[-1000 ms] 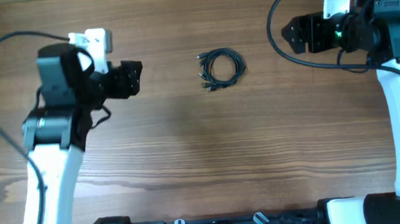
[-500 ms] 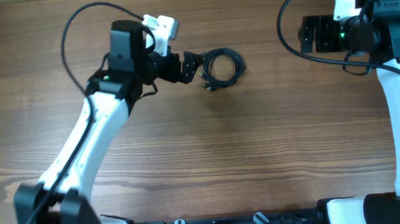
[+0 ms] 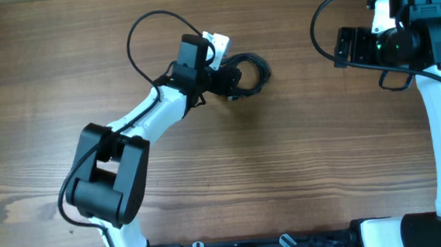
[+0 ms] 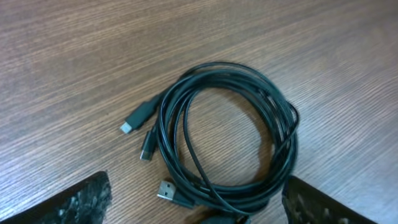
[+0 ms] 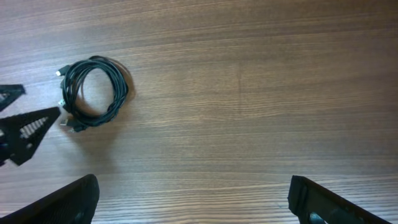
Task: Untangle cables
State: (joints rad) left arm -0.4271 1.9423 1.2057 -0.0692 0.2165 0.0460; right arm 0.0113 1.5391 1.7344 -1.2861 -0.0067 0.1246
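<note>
Toward the far middle of the wooden table: cables, thin black cords wound into one flat ring, lying on the bare wood. Strands overlapping, none separated out. Three plug ends loose at the ring's edge, seen from the left wrist: a flat metallic plug, a slim plug, and a short dark plug between them.

At the bundle's left edge: left gripper, released, jaws spread wide to either side of the ring's near edge, gripping nothing. Contact with the cords impossible to tell. Arm stretched across from the near left.

At the far right of the table, well apart from the bundle: right gripper, released, fingers spread wide above bare wood, holding nothing. Bundle at the upper left of its wrist view, with the left gripper's toothed fingertips just beside it.
</note>
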